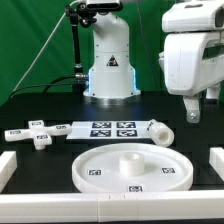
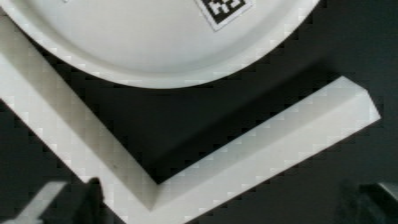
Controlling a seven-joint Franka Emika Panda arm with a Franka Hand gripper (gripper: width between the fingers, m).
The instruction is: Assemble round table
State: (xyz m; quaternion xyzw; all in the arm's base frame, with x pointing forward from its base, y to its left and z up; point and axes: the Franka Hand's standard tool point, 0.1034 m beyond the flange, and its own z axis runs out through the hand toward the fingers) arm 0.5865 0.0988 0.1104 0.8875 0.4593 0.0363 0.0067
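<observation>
Your gripper (image 1: 200, 108) hovers just outside the rim of the large white round plastic disc (image 1: 100, 160), fingers (image 2: 45, 200) spread apart.

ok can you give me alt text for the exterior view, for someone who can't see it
A large rimmed round disc lies on a black table, with a cross-shaped piece, the marker board and a short cylinder in a row behind it. The open gripper hangs empty at the exterior view's right, above the table.
</observation>
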